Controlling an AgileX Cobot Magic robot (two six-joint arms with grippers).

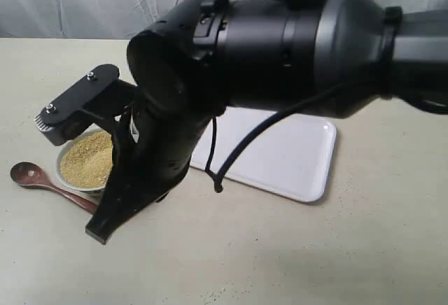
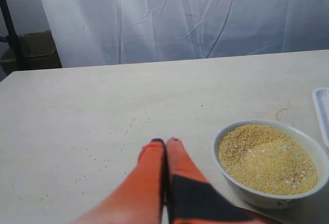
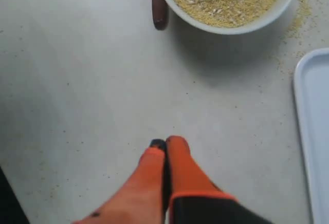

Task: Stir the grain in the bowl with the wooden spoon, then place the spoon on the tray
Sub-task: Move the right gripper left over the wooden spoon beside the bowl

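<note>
Grain [image 1: 87, 159]: sits as a yellow-tan heap filling the little white bowl [image 1: 63, 178], left side of the exterior view, on a beige table [image 1: 350, 249]. Wooden spoon [image 1: 28, 174]: lies flat on the table, puts its round end left of the bowl and runs its slim handle along the bowl's near side, right up against it or just close, hard to call. Tray [image 1: 294, 158]: lies flat to the right of the bowl, partly hidden behind a huge black arm [image 1: 280, 46] reaching in from the right, hogging the middle and pointing down at the table just in front of the bowl. Can't tell any claw state from this angle. Moving to the left wrist view, left gripper [image 2: 165, 142]: presses both orange fingers [image 2: 151, 172] together, clamps nothing, hangs over the table just beside the bowl. Also shows the bowl full nearly to the rim, a sliver of tray past it and a white curtain [image 2: 180, 13] at the back. Right wrist view next, right gripper [image 3: 165, 143]: same deal, tips touching each other, nothing between them, near the bowl but clearly apart from it. Catches the dark end of the spoon handle tight beside the bowl's wall, stray granules [image 3: 303, 13] on the table between bowl and tray, and one rounded tray corner off to the side.
</note>
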